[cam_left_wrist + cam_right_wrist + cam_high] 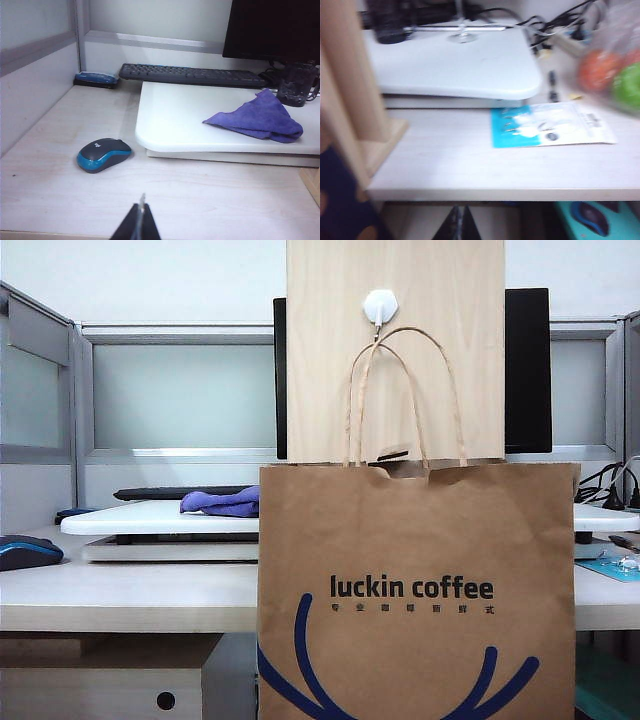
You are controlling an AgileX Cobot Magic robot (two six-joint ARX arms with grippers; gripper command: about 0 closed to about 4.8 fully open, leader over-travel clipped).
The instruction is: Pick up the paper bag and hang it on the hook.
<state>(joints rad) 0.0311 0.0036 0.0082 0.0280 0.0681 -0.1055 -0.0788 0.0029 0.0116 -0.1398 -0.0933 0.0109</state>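
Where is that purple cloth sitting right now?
The purple cloth lies crumpled on the raised white board, left of the paper bag in the exterior view, in front of the black keyboard.

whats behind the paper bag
Behind the paper bag stands the pale wooden board with the white hook holding both handles. A dark monitor shows past the board. The board's foot and the desk there are covered.

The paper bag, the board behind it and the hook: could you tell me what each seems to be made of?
The paper bag: matte brown kraft paper with creases, twisted paper-cord handles.
The board: pale wood or wood-look laminate, with faint vertical grain.
The hook: glossy white body, probably plastic; its prong is too small to judge.
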